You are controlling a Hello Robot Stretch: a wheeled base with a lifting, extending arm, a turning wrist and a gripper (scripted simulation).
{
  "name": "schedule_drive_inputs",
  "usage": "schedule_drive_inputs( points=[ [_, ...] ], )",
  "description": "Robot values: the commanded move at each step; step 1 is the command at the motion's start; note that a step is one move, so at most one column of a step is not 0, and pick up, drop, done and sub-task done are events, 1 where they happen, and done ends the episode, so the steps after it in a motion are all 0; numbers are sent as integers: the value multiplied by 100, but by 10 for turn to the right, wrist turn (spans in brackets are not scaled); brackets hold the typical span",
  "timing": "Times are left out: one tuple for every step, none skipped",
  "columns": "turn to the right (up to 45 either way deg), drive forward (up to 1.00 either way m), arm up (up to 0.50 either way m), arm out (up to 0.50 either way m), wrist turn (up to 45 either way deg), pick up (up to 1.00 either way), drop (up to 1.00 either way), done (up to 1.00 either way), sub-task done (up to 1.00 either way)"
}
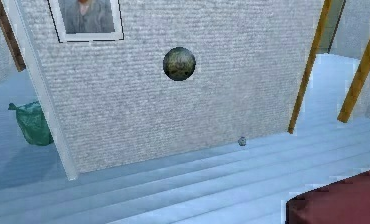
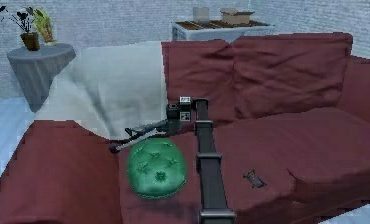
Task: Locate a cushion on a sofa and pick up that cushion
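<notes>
One dark-red sofa (image 2: 283, 90) spans the arm side view. A dark arm (image 2: 208, 170) rises across its seat; left of it lies a round green cushion (image 2: 156, 168). The pincer (image 2: 119, 147) sits near the cushion's top edge; whether it is apart, together or holding anything cannot be told.
</notes>
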Motion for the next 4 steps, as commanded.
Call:
schedule_drive_inputs(
  points=[
    [0, 0, -32, 0, 0, 0, 0, 0, 0],
    [0, 0, 0, 0, 0, 100, 0, 0, 0],
    [0, 0, 10, 0, 0, 0, 0, 0, 0],
    [0, 0, 0, 0, 0, 0, 0, 100, 0]
  ],
)
